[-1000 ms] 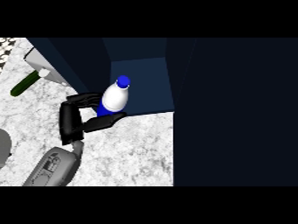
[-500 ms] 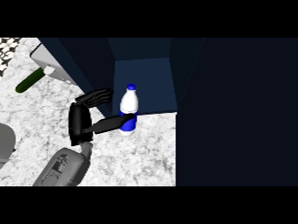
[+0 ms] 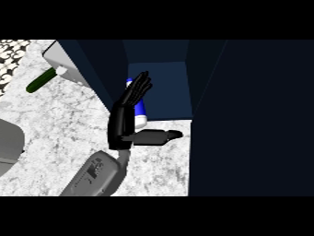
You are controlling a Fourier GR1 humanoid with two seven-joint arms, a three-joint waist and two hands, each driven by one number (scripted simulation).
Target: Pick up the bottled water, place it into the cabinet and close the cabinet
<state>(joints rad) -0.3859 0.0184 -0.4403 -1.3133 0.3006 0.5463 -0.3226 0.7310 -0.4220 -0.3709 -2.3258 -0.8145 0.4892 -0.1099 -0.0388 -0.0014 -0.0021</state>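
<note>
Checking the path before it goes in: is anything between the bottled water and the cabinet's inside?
Nothing visible does. The bottled water lies on its side at the cabinet's open front, the open left robot hand partly hiding it.

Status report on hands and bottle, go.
Left hand open, fingers straight beside bottled water; right hand out of view. Bottle lies on its side at mouth of cabinet. Cabinet door open; left hand between door and opening.

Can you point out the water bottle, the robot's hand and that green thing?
bottled water [image 3: 141, 119]: head view, white lower body.
left hand [image 3: 123, 120]: head view, palm.
green thing [image 3: 40, 82]: head view, its middle.
</note>
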